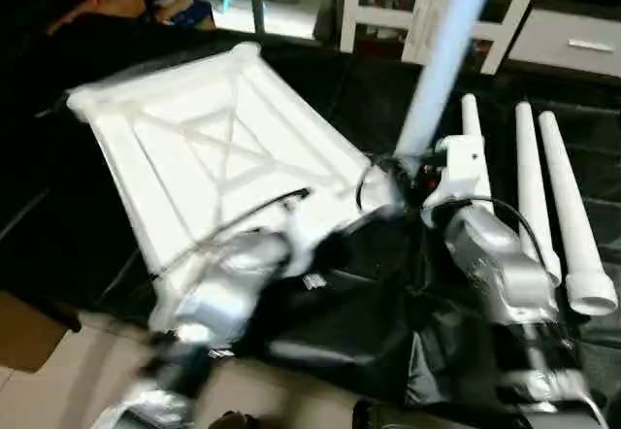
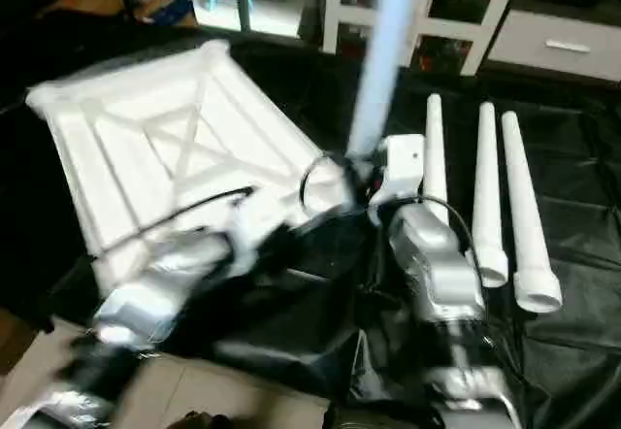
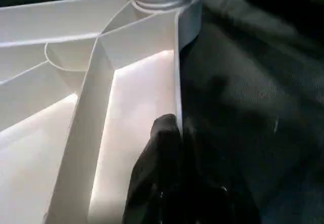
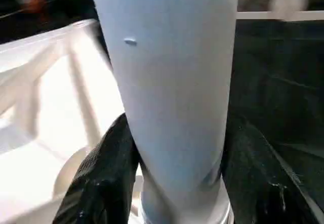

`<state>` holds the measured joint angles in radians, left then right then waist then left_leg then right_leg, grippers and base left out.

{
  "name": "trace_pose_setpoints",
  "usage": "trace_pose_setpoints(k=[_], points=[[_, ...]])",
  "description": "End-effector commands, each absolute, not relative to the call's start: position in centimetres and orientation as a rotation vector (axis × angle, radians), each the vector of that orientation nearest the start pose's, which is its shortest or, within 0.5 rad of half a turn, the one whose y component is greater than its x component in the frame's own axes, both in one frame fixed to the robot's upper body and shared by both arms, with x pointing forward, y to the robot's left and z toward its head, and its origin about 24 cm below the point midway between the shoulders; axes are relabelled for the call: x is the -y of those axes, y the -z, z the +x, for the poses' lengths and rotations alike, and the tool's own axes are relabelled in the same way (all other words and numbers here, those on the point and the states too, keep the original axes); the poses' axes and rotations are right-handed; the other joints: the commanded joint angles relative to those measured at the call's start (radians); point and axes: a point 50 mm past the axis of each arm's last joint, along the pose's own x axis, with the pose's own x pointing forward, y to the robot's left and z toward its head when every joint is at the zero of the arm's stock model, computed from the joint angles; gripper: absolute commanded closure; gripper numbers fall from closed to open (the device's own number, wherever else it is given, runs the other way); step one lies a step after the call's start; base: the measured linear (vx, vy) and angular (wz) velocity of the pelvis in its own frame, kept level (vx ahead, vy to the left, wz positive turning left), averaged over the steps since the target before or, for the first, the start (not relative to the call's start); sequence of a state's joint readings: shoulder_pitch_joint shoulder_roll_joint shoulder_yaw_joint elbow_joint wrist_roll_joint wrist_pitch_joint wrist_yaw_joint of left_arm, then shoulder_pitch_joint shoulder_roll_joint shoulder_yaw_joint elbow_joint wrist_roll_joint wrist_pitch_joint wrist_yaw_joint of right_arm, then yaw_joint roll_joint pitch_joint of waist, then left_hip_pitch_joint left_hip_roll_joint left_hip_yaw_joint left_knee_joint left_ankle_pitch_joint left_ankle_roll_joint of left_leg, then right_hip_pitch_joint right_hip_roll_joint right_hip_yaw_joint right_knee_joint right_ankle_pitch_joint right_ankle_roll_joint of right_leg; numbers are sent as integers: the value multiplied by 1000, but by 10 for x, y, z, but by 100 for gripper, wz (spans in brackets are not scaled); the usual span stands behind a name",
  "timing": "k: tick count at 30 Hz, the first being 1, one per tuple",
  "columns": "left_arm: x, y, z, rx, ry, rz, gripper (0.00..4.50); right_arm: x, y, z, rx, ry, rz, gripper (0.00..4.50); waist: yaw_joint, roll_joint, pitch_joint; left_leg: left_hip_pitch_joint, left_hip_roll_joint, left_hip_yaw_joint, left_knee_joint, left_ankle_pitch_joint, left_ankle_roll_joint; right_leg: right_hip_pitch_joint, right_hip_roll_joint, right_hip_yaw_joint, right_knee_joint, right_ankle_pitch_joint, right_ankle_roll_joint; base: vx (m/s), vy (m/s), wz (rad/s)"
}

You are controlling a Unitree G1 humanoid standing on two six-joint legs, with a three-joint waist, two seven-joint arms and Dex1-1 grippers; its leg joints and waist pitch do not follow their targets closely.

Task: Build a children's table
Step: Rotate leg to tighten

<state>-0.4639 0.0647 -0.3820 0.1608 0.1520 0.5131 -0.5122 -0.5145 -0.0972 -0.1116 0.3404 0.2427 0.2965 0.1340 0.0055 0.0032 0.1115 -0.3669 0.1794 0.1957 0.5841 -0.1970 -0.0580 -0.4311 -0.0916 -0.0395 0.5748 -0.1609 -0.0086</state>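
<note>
From the head cameras: the white plastic rectangular tabletop (image 1: 223, 148) lies ribbed side up on the black-draped work table (image 1: 58, 225), its X ribs plain to see. One long white cylindrical tube leg (image 1: 441, 55) stands up out of the tabletop's near right corner, leaning a little, and the right gripper (image 1: 412, 172) is at its base. Three more white tube legs (image 1: 532, 181) lie side by side on the black cloth to the right, just past the silver right forearm (image 1: 495, 254). The left forearm (image 1: 228, 288) reaches toward the tabletop's near edge.

Left wrist camera now: the left gripper (image 3: 169, 176), black fingers pressed together, pinches the tabletop's thin side wall (image 3: 177, 72), with the threaded leg end seated in the round corner socket (image 3: 190, 11) beyond.

Right wrist camera: the upright leg (image 4: 172, 92) runs between the two black fingers (image 4: 98, 178), which close in on its sides just above the socket.
</note>
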Motion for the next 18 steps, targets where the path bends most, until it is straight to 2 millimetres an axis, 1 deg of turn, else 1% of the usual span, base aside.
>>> trace_pose_setpoints(k=[1,2,4,5,6,7,8,9,10,11,12,13,14,15,16,17,18], points=[[-9,-60,283,-298,994,366,450,142,-57,343,-253,-135,304,261,-1,-1,-44,11,30,-27,-90,-376,2,29,-34,22,-97,-501,-84,0,0,0],[-10,-62,281,-294,1021,367,450,138,-62,344,-229,-179,275,261,-1,-3,-44,11,30,-29,-91,-389,5,29,-35,22,-97,-505,-76,0,0,0],[-21,-62,279,-286,1073,385,450,136,-75,343,-166,-312,234,261,0,-4,-46,8,32,-31,-93,-388,12,32,-37,22,-96,-491,-73,0,0,0],[-34,-61,276,-270,1128,416,450,140,-84,339,-116,-431,164,261,1,-7,-49,2,34,-32,-94,-363,21,39,-38,24,-90,-443,-84,0,0,0],[-39,-61,274,-262,1150,428,450,142,-87,337,-101,-473,135,261,4,-6,-52,-10,38,-34,-95,-320,38,52,-41,26,-81,-376,-94,0,0,0],[-56,-60,267,-254,1237,446,450,153,-93,330,-79,-584,50,226,4,-5,-54,-12,38,-34,-92,-297,45,54,-41,26,-74,-331,-108,0,0,0],[-56,-60,267,-254,1237,446,450,153,-93,330,-79,-584,50,205,7,-6,-52,-5,41,-26,-91,-294,64,46,-39,28,-77,-312,-132,0,0,0],[-71,-57,263,-289,1270,457,450,164,-98,324,-75,-640,37,192,7,-5,-52,1,39,-20,-87,-285,75,40,-38,32,-76,-300,-158,56,-25,4],[-71,-57,263,-289,1270,457,450,164,-98,324,-75,-640,37,185,9,-3,-57,8,39,-18,-83,-266,78,40,-38,33,-72,-274,-177,69,-32,9],[-86,-54,262,-327,1276,469,450,175,-103,316,-76,-715,10,185,11,1,-56,9,42,-14,-81,-223,87,39,-36,35,-65,-205,-213,69,-32,9],[-97,-53,260,-349,1282,477,450,183,-108,310,-80,-773,-17,156,24,3,-60,19,44,-9,-73,-187,106,40,-32,35,-56,-139,-238,73,-21,12],[-112,-52,259,-376,1286,475,450,193,-112,301,-98,-853,-59,148,29,2,-62,18,43,-6,-69,-150,121,44,-29,36,-46,-79,-251,91,-10,10],[-115,-53,258,-383,1287,470,450,196,-113,298,-109,-874,-70,148,39,8,-63,14,43,-5,-67,-71,151,49,-28,35,-31,29,-279,91,-10,10],[-119,-53,258,-389,1290,465,450,201,-115,295,-115,-891,-93,148,39,7,-65,12,41,-3,-60,-3,178,50,-27,34,-20,116,-303,87,-6,3],[-123,-54,257,-394,1291,461,450,204,-116,293,-119,-901,-108,148,41,7,-67,13,40,-3,-56,21,189,51,-27,34,-17,145,-313,59,-1,1],[-125,-54,257,-393,1296,460,450,206,-117,292,-121,-917,-114,148,43,7,-69,11,39,-3,-51,56,209,53,-29,34,-11,184,-327,59,-1,1],[-127,-55,256,-395,1302,460,450,208,-117,291,-118,-929,-116,148,44,6,-69,8,39,-4,-51,59,223,55,-32,33,-11,176,-334,0,0,0]])
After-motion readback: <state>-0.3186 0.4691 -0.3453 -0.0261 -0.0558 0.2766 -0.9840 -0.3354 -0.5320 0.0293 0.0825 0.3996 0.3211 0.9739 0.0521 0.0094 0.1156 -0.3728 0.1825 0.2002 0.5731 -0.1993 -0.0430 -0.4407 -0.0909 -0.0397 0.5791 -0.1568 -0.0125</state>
